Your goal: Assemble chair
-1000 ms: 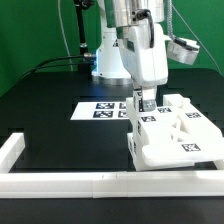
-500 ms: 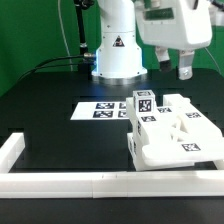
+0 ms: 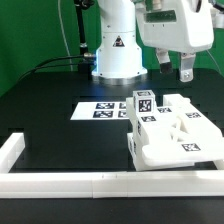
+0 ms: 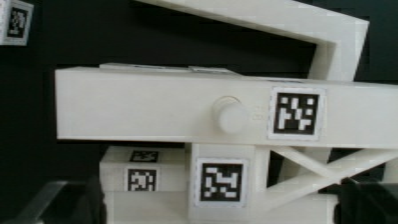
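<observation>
Gripper [image 3: 186, 72] hangs high above the chair [image 3: 172, 135], jaws apart and empty (a careless descent could knock its upright leg [image 3: 144, 104]).

Seen from above: a matte white blocky plastic chair assembly [image 4: 178, 105], its broad bar carrying a round knob [image 4: 228, 114] beside a black-and-white square tag [image 4: 297, 112]; more tags lower down, diagonal bracing [image 4: 329, 165] alongside; dark blurred fingers [image 4: 68, 200] at the frame edge
</observation>
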Robot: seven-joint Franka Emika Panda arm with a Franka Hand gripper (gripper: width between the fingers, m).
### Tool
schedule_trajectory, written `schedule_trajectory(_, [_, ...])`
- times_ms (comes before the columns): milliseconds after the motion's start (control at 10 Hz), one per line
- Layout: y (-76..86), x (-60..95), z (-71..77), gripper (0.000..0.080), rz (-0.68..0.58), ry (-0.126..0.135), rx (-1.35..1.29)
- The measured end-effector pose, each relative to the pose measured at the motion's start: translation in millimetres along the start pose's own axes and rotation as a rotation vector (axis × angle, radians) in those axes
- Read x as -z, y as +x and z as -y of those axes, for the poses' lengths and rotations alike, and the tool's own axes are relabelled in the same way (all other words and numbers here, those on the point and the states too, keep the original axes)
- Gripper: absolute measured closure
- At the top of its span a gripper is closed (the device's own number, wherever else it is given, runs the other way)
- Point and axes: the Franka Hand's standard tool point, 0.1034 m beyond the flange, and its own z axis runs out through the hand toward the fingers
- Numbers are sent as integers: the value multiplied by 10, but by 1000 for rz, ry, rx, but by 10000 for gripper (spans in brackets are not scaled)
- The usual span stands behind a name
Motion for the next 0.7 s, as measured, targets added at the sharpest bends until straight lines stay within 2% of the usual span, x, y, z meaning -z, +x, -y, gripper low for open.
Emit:
schedule_trajectory(300, [-26,-1,-14,150,0,-3,15])
schedule_trajectory(400, [-178,10,-90,150,10,-12,70])
schedule_trajectory(500, [-346,50,-187,150,27,-35,134])
schedule_trajectory(700, [-550,102,-196,150,15,-41,110])
